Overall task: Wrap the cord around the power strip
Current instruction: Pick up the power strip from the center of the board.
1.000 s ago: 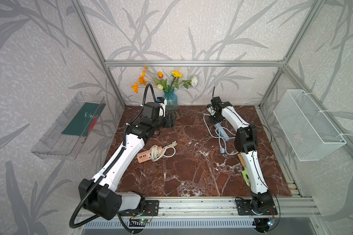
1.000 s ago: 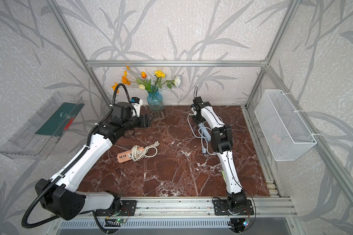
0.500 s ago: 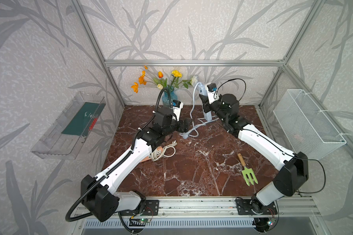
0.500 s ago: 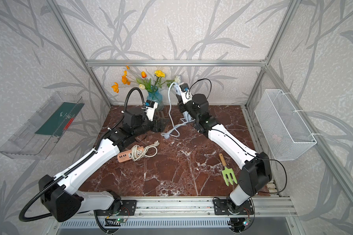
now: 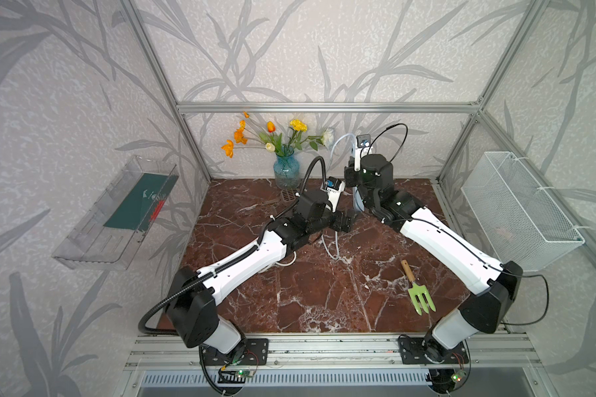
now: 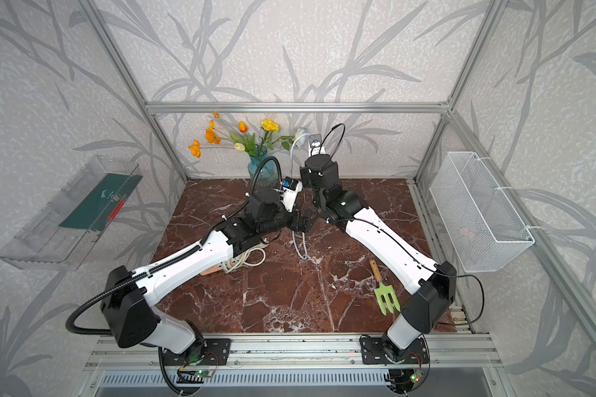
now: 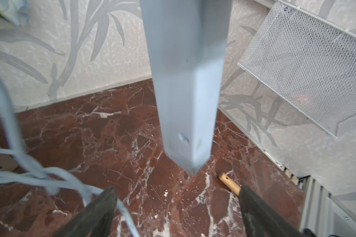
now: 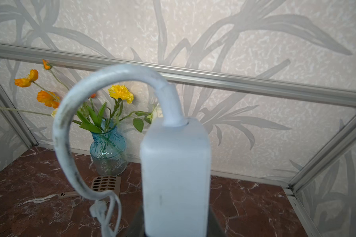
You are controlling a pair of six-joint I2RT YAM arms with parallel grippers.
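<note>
**Work cell from above.** A clear tray [image 5: 93, 237] on the wall at the left of the frame holds a flat dark green card [image 5: 136, 202] with a red strip along one edge. A white wire basket [image 5: 516, 206] on the wall at the right holds a small pinkish item, too faint to identify. A blue glass vase [image 5: 287, 171] at upper centre holds orange, yellow and white flowers [image 5: 272, 137]. Just right of the vase, the right gripper [image 8: 176, 230] clamps a pale blue-white power strip [image 8: 175, 174] and holds it upright above the marble table [image 5: 307, 292]. The strip is a smooth, square-sided bar. Its grubby white cord [image 8: 70, 115] leaves the upper end, arches over in a hook and hangs in loose loops to the table, not wound round the strip. The left gripper [image 7: 177, 190] is released, its fingers [image 7: 99, 213] spread wide, and it faces the strip's lower end without touching it.
</note>
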